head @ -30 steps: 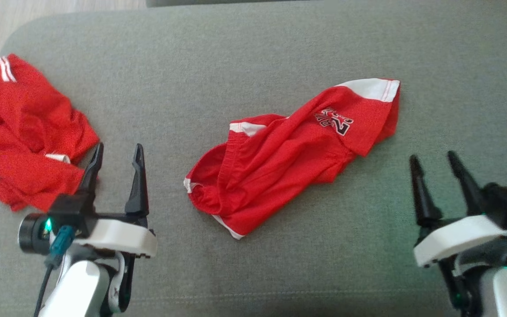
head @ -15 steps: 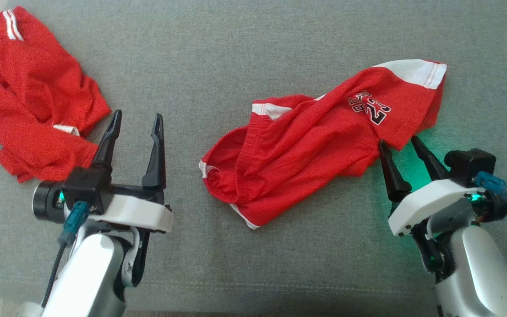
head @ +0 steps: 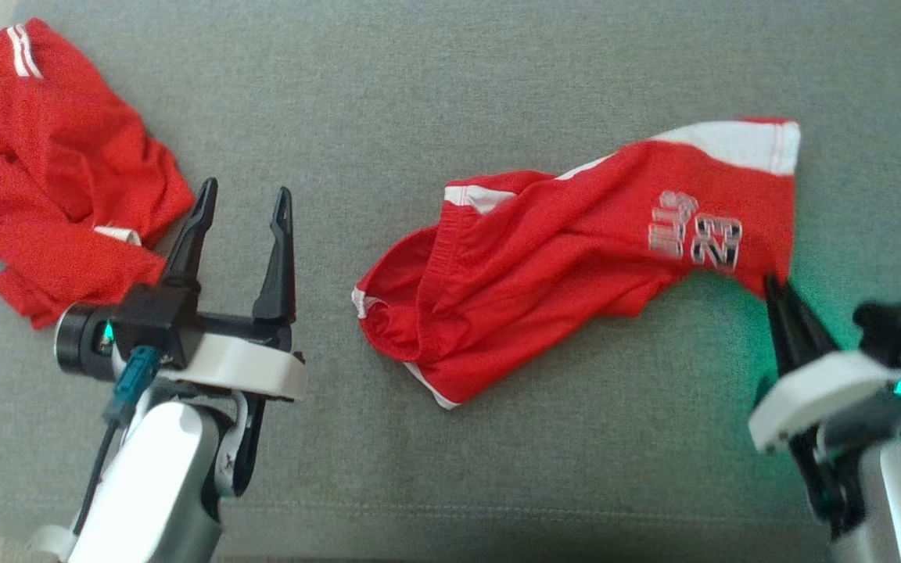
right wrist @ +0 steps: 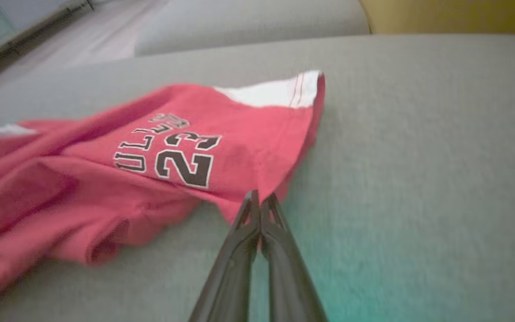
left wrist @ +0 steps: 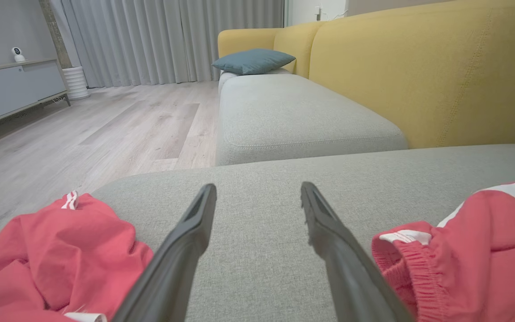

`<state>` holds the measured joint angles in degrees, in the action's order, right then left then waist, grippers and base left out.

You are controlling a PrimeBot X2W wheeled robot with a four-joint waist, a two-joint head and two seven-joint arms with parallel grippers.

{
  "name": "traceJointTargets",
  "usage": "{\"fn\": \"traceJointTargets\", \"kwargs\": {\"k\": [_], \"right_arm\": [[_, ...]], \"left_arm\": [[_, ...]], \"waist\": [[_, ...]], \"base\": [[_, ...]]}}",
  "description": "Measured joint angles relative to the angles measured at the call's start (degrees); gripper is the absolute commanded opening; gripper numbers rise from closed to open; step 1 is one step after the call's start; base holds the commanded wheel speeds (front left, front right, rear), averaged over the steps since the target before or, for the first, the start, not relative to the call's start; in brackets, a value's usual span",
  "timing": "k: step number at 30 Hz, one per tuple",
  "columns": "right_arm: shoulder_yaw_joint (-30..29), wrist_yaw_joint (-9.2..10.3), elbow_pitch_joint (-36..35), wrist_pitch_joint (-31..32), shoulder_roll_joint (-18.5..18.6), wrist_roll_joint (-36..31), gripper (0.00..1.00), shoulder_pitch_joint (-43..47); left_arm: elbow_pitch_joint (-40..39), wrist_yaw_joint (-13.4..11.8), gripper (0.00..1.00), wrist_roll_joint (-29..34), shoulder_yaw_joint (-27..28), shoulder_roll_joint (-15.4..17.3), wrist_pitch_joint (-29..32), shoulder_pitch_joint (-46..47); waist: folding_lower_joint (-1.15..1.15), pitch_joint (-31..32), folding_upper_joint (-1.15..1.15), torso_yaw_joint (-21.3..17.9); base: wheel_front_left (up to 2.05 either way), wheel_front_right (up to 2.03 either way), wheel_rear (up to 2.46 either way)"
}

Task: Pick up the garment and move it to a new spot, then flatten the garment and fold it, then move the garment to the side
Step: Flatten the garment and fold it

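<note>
A pair of red shorts with white trim and a "23" print lies crumpled across the middle of the grey cushion. My right gripper is shut on the lower right corner of the leg; the right wrist view shows the fingers pinched together on the red hem, with the printed leg of the shorts stretched away from them. My left gripper stands open over bare cushion, left of the waistband, holding nothing. The left wrist view shows that gripper apart from the shorts.
A second crumpled red garment lies at the cushion's far left, close to my left gripper, and the same heap also shows from the left wrist. Beyond are a yellow backrest, a blue pillow and wooden floor.
The head camera shifted. My right gripper reached the shorts' lower right corner, shut on it and drew it rightward, stretching the printed leg flatter. The left gripper stayed open in place.
</note>
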<state>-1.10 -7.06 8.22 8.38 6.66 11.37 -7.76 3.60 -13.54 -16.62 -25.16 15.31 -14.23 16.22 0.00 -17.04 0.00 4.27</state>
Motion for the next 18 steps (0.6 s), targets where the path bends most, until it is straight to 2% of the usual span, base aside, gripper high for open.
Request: {"fn": "traceJointTargets", "kwargs": {"k": [8,16,17,18], "right_arm": [[-2.7,0.0,-1.1,3.1,0.1,-1.0,0.0,7.3],[-3.6,0.0,-1.8,4.5,-2.1,-2.0,0.0,11.5],[-3.8,0.0,-2.0,4.5,-2.5,-2.0,0.35,11.9],[-3.9,0.0,-2.1,4.4,-2.8,-2.0,0.99,12.1]], "left_arm": [[0.3,0.0,1.0,0.0,0.0,0.0,-0.1,0.0],[1.0,-0.1,1.0,-0.2,0.0,0.0,-0.1,-0.5],[1.1,-0.1,1.0,-0.2,0.0,0.0,-0.1,-0.7],[1.2,-0.1,1.0,-0.2,0.0,0.0,-0.1,-0.9]], "waist": [[0.0,0.7,0.0,-0.3],[0.0,2.0,0.0,-0.4],[0.0,2.1,0.0,-0.5],[0.0,2.3,0.0,-0.6]], "base": [[0.0,0.0,0.0],[0.0,0.0,0.0],[0.0,0.0,0.0],[0.0,0.0,0.0]]}}
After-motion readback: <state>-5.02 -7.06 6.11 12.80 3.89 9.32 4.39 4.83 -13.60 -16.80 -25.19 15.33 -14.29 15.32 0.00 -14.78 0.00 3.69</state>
